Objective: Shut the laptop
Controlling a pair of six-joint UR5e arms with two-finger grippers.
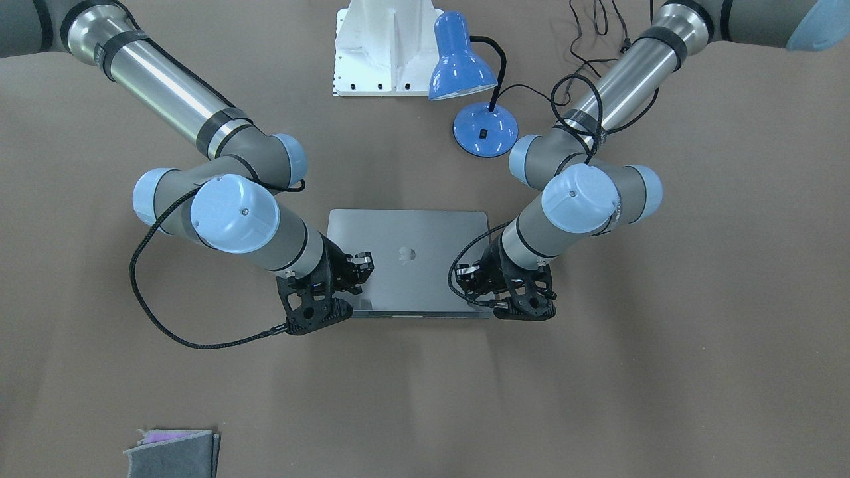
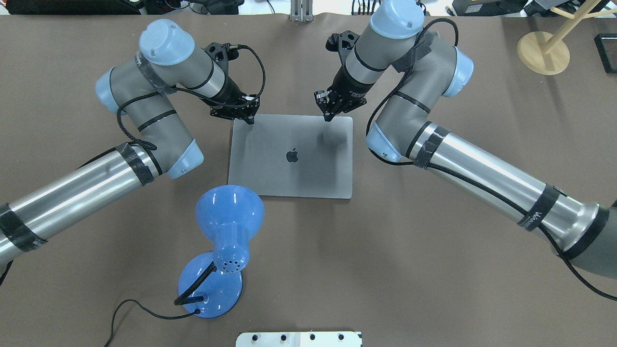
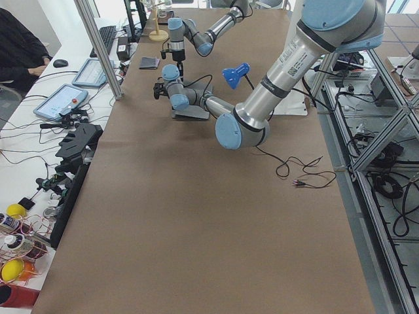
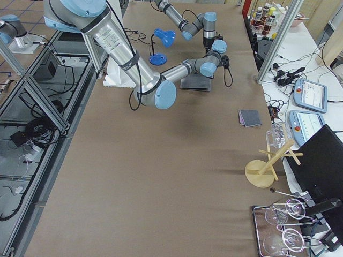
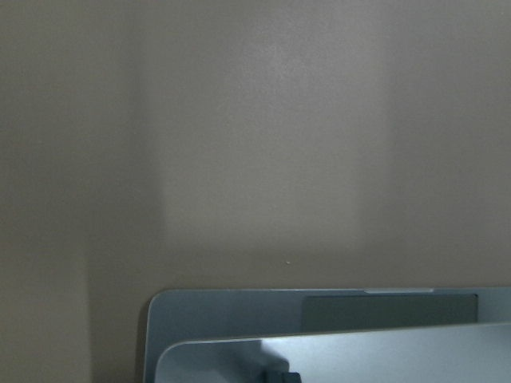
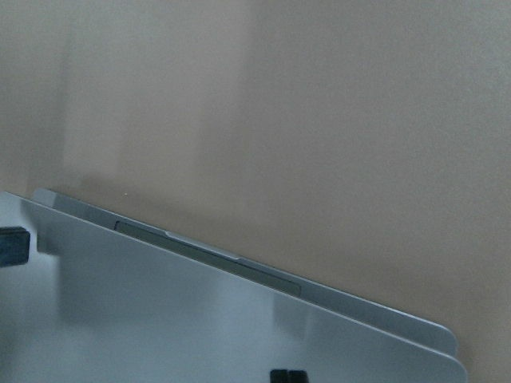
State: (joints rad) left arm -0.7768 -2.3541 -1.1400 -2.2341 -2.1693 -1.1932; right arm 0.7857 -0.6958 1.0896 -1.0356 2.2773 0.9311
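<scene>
The space-grey laptop (image 2: 294, 164) lies in the middle of the table with its lid, apple logo up, down almost flat on the base. In the left wrist view (image 5: 319, 351) and the right wrist view (image 6: 160, 319) a thin strip of the base's front edge shows beyond the lid. My left gripper (image 2: 249, 118) is shut, its tip on the lid's far left corner. My right gripper (image 2: 328, 115) is shut, its tip on the lid near the far right corner. Both also show in the front-facing view, left (image 1: 473, 282) and right (image 1: 362, 265).
A blue desk lamp (image 2: 226, 226) stands close to the laptop's near left corner, its cord trailing toward the robot. The white robot base plate (image 2: 299, 339) is at the near edge. A wooden stand (image 2: 542, 50) is far right. A grey cloth (image 1: 172, 451) lies at the operators' side.
</scene>
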